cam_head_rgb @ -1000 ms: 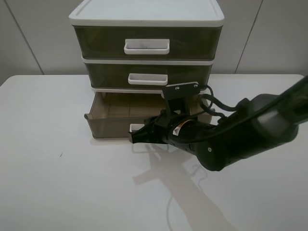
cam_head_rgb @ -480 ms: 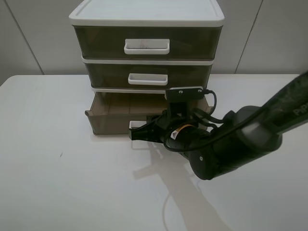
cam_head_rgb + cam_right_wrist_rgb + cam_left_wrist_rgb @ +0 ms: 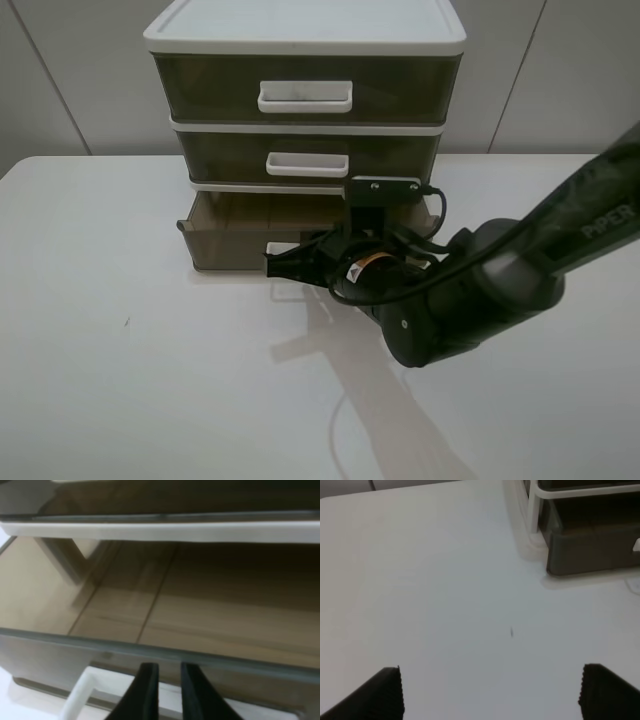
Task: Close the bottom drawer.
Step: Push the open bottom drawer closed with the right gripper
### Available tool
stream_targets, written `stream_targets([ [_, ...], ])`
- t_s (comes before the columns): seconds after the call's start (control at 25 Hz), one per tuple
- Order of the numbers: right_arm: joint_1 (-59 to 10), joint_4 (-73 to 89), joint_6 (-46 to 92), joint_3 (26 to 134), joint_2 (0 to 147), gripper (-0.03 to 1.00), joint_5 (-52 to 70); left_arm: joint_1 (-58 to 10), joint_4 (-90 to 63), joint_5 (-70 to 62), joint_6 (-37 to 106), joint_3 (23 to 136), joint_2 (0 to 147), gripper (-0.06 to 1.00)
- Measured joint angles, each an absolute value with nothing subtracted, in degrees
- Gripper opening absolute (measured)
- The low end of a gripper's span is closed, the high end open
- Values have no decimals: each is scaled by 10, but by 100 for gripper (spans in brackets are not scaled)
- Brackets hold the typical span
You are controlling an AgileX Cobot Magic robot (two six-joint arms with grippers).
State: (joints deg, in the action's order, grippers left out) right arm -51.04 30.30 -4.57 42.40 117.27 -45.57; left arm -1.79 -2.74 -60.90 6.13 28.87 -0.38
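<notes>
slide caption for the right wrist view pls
Right pincer at the front of the part-open bottom drawer, by its white handle.

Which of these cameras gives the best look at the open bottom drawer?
The right wrist view: it looks straight into the bottom drawer, showing its floor, front rim and white handle. The exterior high view shows it partly hidden by the arm. The left wrist view catches only one corner.

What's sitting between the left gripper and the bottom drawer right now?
Only bare white table with one tiny dark speck separates the left gripper from the bottom drawer, as the left wrist view shows.
</notes>
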Motion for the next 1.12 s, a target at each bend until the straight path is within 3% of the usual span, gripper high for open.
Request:
stream_targets([
  [1.12,-510,353,-46,474,1235,2,-525,-18,-27,-609,61,289,-4,72],
])
